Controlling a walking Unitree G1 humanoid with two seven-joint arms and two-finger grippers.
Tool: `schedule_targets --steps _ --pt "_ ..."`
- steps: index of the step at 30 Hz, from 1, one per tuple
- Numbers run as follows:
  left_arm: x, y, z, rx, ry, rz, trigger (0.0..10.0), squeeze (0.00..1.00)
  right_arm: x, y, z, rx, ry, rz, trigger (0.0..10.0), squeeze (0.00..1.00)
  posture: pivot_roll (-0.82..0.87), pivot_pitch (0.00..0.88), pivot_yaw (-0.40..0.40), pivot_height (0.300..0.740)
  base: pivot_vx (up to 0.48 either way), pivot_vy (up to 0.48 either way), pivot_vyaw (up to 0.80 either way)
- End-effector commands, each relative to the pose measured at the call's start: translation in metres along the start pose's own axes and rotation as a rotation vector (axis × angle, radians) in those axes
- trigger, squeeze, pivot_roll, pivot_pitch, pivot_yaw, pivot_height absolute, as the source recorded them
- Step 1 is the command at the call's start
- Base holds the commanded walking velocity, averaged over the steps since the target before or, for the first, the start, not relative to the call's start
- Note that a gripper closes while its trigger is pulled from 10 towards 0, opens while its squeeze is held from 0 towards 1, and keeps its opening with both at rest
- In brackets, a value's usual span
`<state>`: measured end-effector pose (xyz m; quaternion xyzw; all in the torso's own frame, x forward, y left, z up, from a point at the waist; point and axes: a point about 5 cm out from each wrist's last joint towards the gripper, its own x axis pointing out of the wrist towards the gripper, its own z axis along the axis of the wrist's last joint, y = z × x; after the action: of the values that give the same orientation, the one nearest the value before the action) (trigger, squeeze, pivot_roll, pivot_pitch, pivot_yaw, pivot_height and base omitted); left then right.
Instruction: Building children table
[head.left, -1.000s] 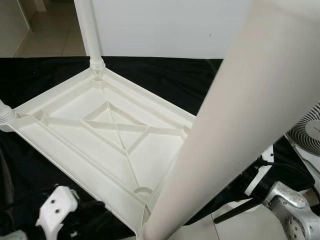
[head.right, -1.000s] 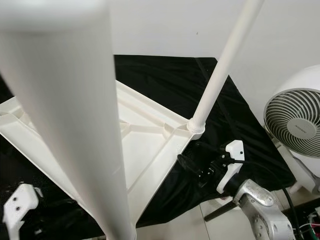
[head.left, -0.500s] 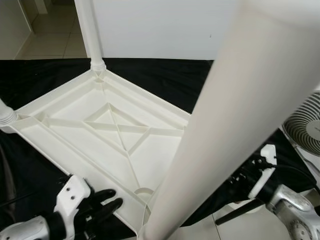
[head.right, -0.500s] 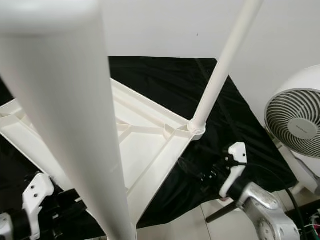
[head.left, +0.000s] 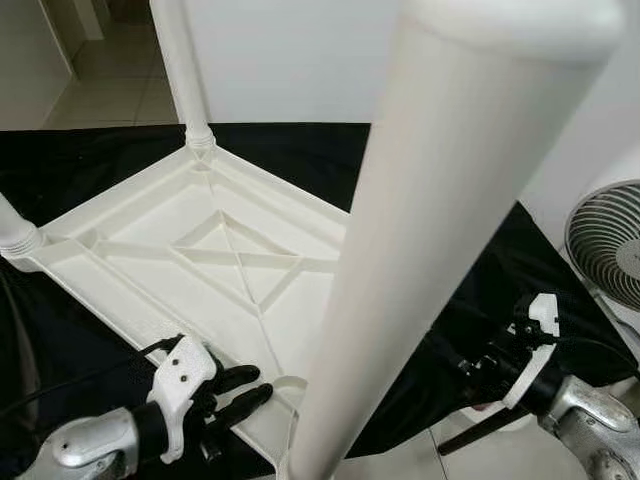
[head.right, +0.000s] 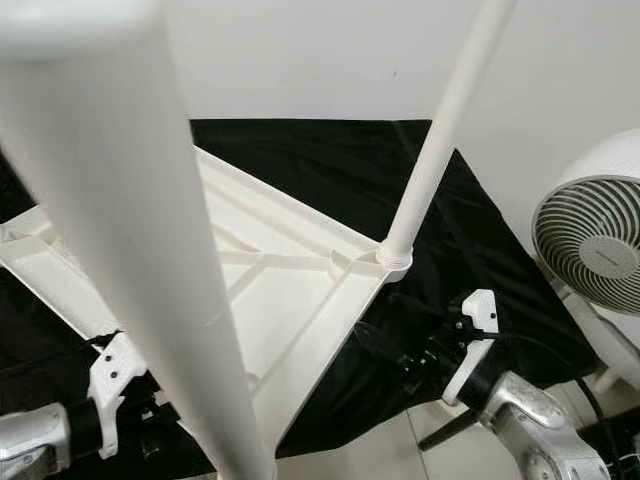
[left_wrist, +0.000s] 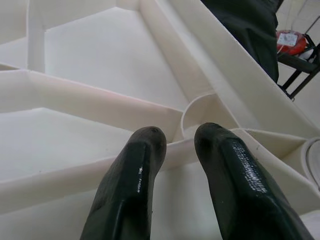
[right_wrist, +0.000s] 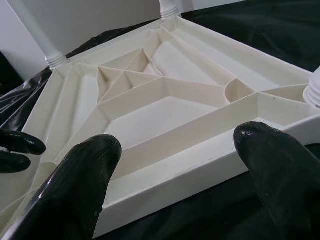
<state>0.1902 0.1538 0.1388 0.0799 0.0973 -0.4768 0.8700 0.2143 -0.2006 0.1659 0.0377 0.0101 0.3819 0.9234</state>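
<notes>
- Your upturned white table top (head.left: 200, 260) is lying on the black cloth (head.left: 330, 160) with 4 legs fitted.
- Your left gripper (head.left: 240, 392) is now reaching the near rim, having moved further into view; its fingers are nearly together, pinching nothing.
- Your right gripper (head.right: 415, 368), jaws spread wide, is nearing the opposite edge, suggesting a 2-handed lift.

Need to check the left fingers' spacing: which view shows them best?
The left wrist view: the left gripper has its two black fingers slightly apart over the upturned tabletop's rim. The eye views show them small, from the side.
</notes>
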Motion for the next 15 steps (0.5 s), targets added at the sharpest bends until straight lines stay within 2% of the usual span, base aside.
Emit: schedule_targets --steps 1,11,15 --pt "0.003 -0.004 -0.01 -0.02 0.043 -0.059 10.0 0.0 -0.001 0.002 0.001 0.006 -0.001 0.003 10.0 0.0 0.0 0.134 -0.008 0.74 0.0 0.0 0.0" --pt "0.016 -0.001 -0.014 0.001 0.044 -0.081 10.0 0.0 0.002 0.003 0.004 0.013 -0.023 0.007 10.0 0.0 0.0 0.139 -0.009 0.74 0.0 0.0 0.0" --pt "0.028 0.003 -0.015 0.024 0.032 -0.079 10.0 0.0 0.005 0.002 0.008 0.018 -0.053 0.0 10.0 0.0 0.0 0.142 -0.013 0.74 0.0 0.0 0.0"
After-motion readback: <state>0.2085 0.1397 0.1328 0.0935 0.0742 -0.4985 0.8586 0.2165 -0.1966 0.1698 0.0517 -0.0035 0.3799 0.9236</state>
